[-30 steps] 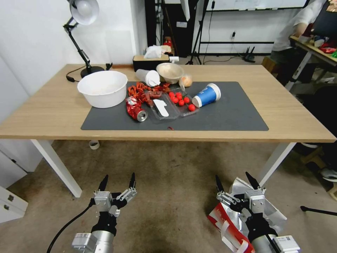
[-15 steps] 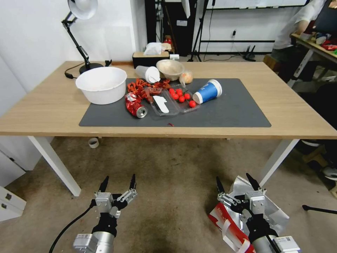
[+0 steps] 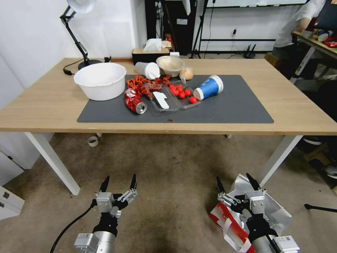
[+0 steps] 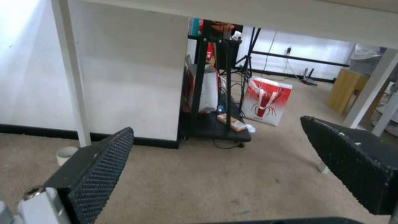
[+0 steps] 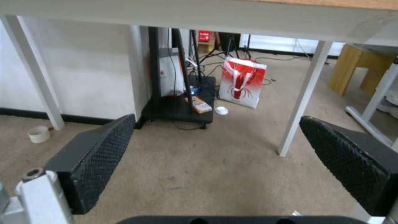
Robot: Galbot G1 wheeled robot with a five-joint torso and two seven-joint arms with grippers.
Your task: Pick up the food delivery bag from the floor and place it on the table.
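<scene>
Jaws on both arms stand released, gripping nothing. In the head view the left gripper (image 3: 118,182) hangs low over bare floor (image 3: 168,168) at about 7 o'clock, and the right gripper (image 3: 236,182) hangs at about 5 o'clock, directly over the food delivery bag (image 3: 277,214). The bag lies tipped on the floor by the white leg of the surface (image 3: 42,105) — red panel and white strap handles toward the robot, crinkled foil mouth gaping toward 1 o'clock.

Several risks follow, as I judge them. The right arm's own wrist hides much of the bag, so the straps are hard to locate; a closing pinch could catch only foil lining, which would likely tear or slip. Lifting by one strap would let the boxy body swing and may knock the leg standing just beside it at 1 o'clock.

The landing area is crowded. On the dark mat (image 3: 231,109) sit a white bowl (image 3: 100,80), a crushed red can (image 3: 135,102), a clear tray (image 3: 163,102), loose red tomatoes (image 3: 180,92) and a tipped blue cup (image 3: 209,88). A wide bag set down near 12 o'clock could sweep these off — the 2 o'clock part of the mat looks freer.

Another red-and-white bag (image 5: 242,82) stands upright beyond the surface, seen from the right wrist; mistaking it for the target would be an error.
</scene>
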